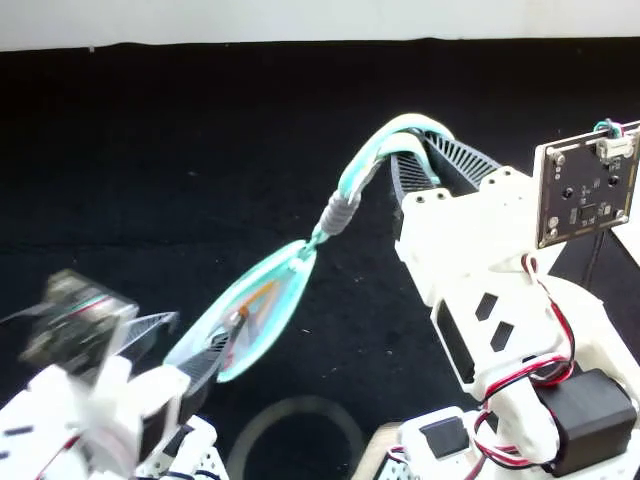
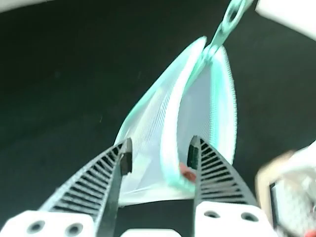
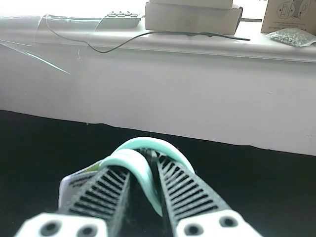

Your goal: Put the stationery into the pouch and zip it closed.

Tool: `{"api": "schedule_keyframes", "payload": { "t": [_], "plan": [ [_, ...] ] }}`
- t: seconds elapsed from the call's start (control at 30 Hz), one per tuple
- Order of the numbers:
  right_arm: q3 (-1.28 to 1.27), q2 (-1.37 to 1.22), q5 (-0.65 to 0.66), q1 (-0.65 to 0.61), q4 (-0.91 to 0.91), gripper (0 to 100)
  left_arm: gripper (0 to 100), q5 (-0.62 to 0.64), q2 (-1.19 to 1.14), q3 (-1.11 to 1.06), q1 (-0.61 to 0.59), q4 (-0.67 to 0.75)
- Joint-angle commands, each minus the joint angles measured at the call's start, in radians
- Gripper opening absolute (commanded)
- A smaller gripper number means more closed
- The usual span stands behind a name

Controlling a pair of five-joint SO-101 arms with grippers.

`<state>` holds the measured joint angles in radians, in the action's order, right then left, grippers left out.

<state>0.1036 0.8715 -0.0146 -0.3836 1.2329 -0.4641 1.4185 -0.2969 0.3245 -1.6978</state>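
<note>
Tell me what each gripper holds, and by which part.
Only the right gripper holds the pouch. The right gripper pinches its teal loop strap; the left gripper is open at the opposite end.

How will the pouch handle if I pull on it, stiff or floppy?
Likely floppy: the pouch is see-through mesh, held only by the strap pinched by the right gripper. Probably light, as that thin strap carries one end. The reddish item inside may slide if it tilts.
</note>
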Motion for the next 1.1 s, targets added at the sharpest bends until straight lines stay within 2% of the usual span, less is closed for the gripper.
{"api": "schedule_keyframes", "payload": {
  "t": [0.0,0.23,0.5,0.7,0.83,1.07],
  "plan": [
    [0.016,0.002,0.008,-0.001,-0.004,0.7,20,0.034,-0.012,0.13,0.018,-0.006],
    [0.019,0.002,0.008,-0.001,-0.096,0.7,20,0.046,-0.013,0.17,0.008,-0.006],
    [0.019,0.001,0.009,-0.002,-0.125,0.7,20,0.038,-0.002,-0.101,0.008,0.003],
    [0.018,-0.004,0.009,-0.002,-0.125,0.7,6,0.038,-0.002,0.047,0.008,0.048],
    [0.018,-0.042,0.009,-0.002,-0.125,0.7,1,0.038,-0.002,0.071,-0.002,0.037],
    [0.024,-0.071,0.009,-0.01,-0.125,0.7,1,0.028,-0.002,-0.16,-0.028,0.054]
  ]
}}
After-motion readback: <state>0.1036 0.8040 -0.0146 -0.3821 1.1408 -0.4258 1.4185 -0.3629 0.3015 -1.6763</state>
